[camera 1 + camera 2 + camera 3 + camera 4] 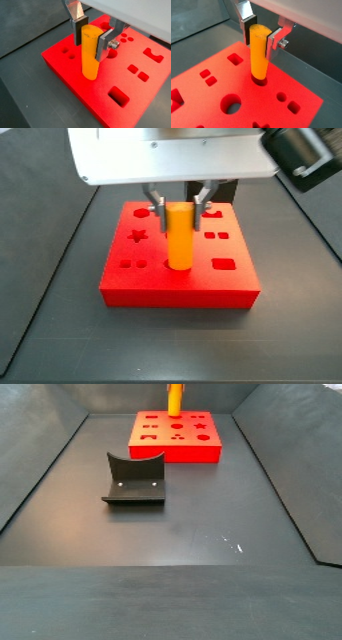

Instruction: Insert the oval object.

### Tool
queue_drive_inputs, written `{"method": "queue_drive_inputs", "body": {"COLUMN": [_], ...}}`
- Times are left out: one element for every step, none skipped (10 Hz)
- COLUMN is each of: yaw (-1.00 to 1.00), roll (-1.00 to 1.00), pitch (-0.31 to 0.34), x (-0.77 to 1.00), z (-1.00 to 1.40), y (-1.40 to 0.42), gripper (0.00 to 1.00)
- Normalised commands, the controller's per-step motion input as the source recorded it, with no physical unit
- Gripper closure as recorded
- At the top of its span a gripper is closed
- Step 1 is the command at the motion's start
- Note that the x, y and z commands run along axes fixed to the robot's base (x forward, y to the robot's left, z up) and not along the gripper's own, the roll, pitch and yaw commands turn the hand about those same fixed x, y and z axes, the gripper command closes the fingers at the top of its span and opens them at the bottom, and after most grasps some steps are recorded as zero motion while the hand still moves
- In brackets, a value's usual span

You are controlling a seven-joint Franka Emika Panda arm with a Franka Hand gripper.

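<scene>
The oval object (90,55), a smooth orange-yellow peg, stands upright on the red block (73,87) with its lower end in a hole (258,78). It also shows in both side views (178,236) (175,399). My gripper (91,39) is above the block, its pads against both sides of the peg's upper part, shut on it. It shows the same way in a wrist view (262,36) and in a side view (179,208). The block (201,100) (181,288) (174,446) has several shaped holes. In a side view the gripper is cut off by the frame edge.
The fixture (134,481) stands on the dark floor in front of the red block, apart from it. Sloping dark walls (40,474) enclose the floor on both sides.
</scene>
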Motion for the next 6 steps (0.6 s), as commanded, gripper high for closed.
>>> {"method": "queue_drive_inputs", "body": {"yaw": [-0.07, 0.00, 0.02, 0.13, 0.12, 0.00], "roll": [0.00, 0.02, 0.06, 0.10, 0.10, 0.10], "pitch": [0.023, 0.001, 0.006, 0.016, 0.011, 0.020], "x": [-0.29, 0.00, 0.21, 0.23, 0.11, 0.00], "z": [-0.03, -0.09, -0.23, -0.35, -0.30, -0.29], "y": [0.00, 0.00, 0.00, 0.12, 0.09, 0.00], "gripper": [1.00, 1.00, 1.00, 1.00, 1.00, 1.00]}}
